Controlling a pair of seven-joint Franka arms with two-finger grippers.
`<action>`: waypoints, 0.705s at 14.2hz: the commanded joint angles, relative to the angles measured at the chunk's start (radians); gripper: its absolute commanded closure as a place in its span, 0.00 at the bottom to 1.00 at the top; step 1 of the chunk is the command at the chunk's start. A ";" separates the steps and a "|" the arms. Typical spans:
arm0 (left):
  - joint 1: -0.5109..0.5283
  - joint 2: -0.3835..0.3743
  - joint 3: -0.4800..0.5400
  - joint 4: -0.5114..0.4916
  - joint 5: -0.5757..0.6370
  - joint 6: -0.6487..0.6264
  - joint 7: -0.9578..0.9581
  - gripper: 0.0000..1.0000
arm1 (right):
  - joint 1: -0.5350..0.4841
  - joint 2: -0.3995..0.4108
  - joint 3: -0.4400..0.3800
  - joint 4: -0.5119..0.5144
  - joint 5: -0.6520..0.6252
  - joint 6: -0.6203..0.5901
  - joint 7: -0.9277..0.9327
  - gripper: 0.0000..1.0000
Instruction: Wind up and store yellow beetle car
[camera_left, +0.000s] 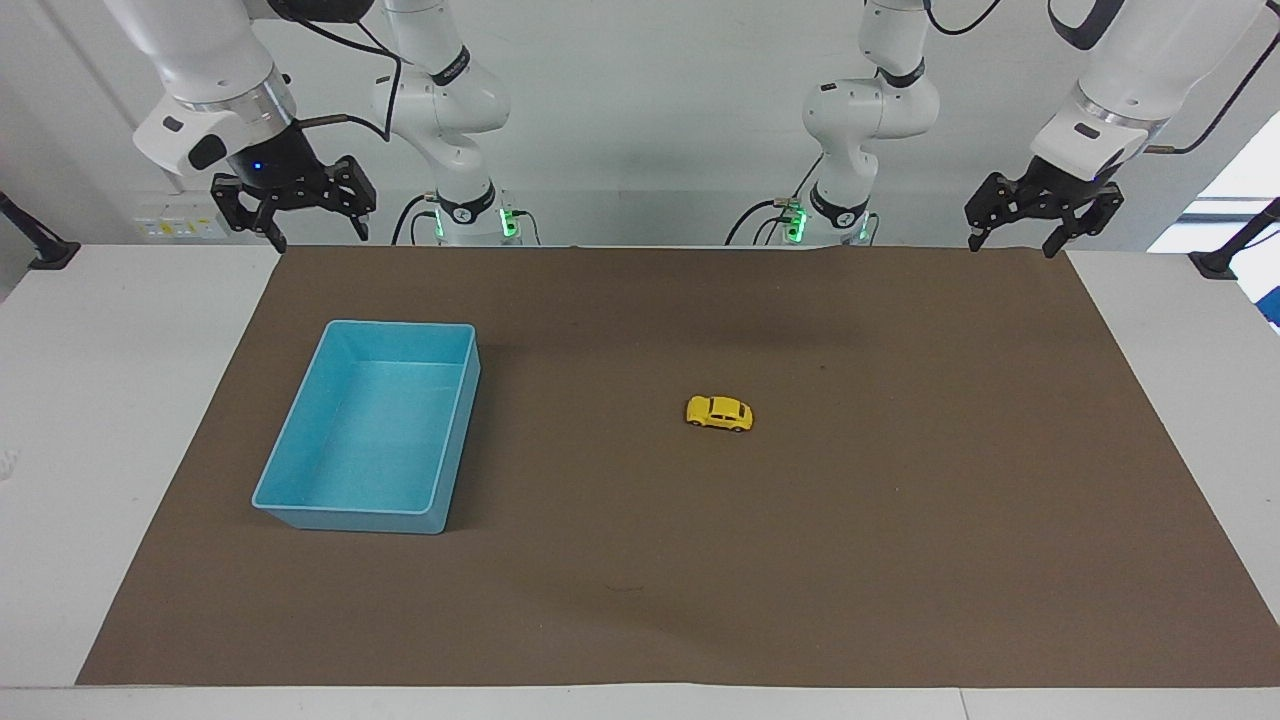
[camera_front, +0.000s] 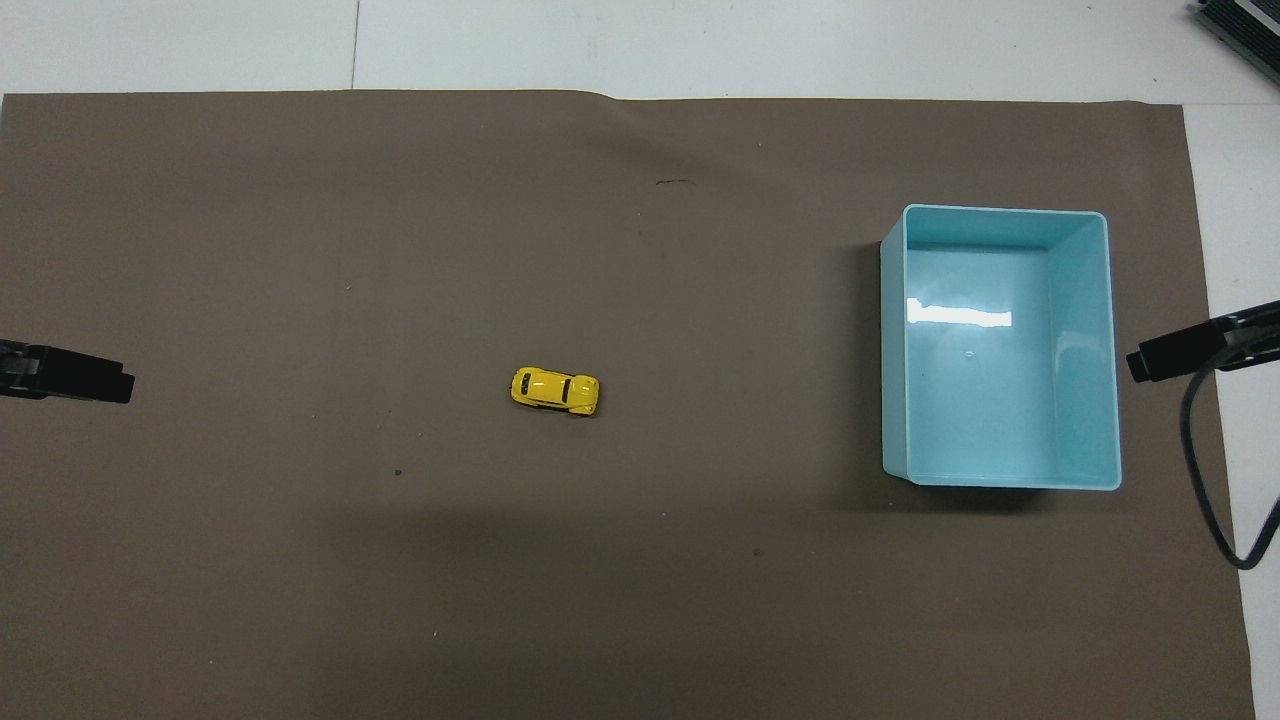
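The car (camera_left: 719, 413) was parked on the mat (camera_left: 900, 520), well apart from the bin (camera_left: 300, 455). Both grippers, left (camera_left: 1012, 242) and right (camera_left: 313, 236), were held spread open, empty, over the middle of the mat's left and right ends.

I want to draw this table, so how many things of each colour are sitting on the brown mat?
Yellow: 1, the tiny yellow beetle toy car near the middle of the mat.
Blue: 1, the light blue rectangular plastic bin, with nothing in it, toward the right arm's end.
Total: 2 things on the brown paper mat.
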 joint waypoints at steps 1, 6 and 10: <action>-0.003 -0.020 0.001 -0.024 0.004 0.001 -0.006 0.00 | -0.007 -0.023 0.001 -0.028 -0.001 0.011 -0.014 0.00; -0.002 -0.020 0.001 -0.024 0.004 0.006 -0.009 0.00 | -0.007 -0.023 0.005 -0.028 -0.001 0.011 0.024 0.00; -0.002 -0.020 -0.001 -0.026 0.004 0.006 -0.009 0.00 | -0.007 -0.023 0.004 -0.028 0.001 0.011 0.030 0.00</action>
